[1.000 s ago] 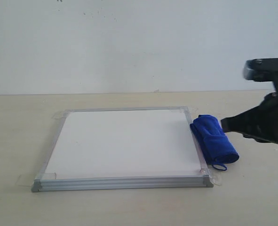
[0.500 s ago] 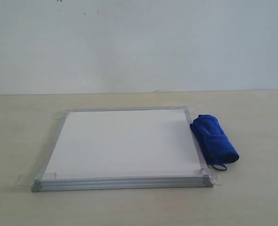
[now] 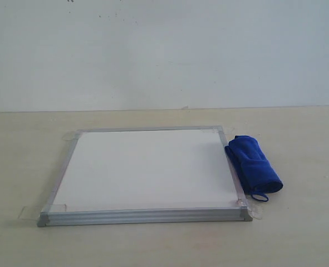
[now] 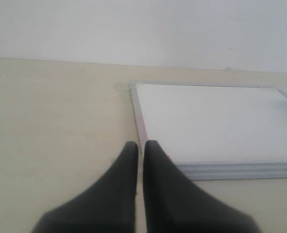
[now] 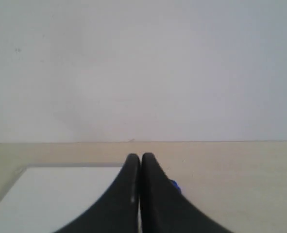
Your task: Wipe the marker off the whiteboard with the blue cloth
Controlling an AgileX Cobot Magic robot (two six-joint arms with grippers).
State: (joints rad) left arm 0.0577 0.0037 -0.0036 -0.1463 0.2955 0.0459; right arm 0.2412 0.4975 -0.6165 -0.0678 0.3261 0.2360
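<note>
The whiteboard (image 3: 145,169) lies flat on the table, its white face bare; no marker lines show on it in any view. The blue cloth (image 3: 253,167) rests rolled up on the table against the board's right edge, its small loop at the near end. Neither arm appears in the exterior view. In the left wrist view my left gripper (image 4: 140,145) is shut and empty, hovering near the whiteboard (image 4: 216,124) at its near left corner. In the right wrist view my right gripper (image 5: 140,158) is shut and empty, with the whiteboard (image 5: 60,194) below and a sliver of blue cloth (image 5: 176,186) beside one finger.
The beige table (image 3: 298,233) runs up to a plain white wall (image 3: 164,50). Clear tape tabs (image 3: 28,211) hold the board's corners to the table.
The right arm, which stood beside the cloth at the right edge a second ago, has withdrawn out of the exterior view. Board and cloth have not moved.
</note>
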